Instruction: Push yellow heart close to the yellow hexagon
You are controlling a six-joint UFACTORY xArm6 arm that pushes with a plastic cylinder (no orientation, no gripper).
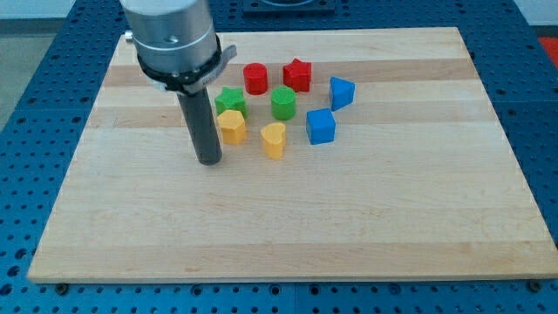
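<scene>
The yellow heart point(274, 139) lies on the wooden board point(288, 218) near the middle. The yellow hexagon point(231, 126) lies a short way to its left and slightly higher, with a small gap between them. My tip point(209, 161) rests on the board just left of and below the yellow hexagon, close to it but apart. The rod rises from there to the arm's grey housing point(170, 35) at the view's top left.
A green star point(231, 100), a green cylinder point(283, 102), a red cylinder point(255, 78), a red star point(297, 75), a blue cube point(321, 126) and a blue wedge-like block point(341, 92) cluster above and right of the yellow blocks.
</scene>
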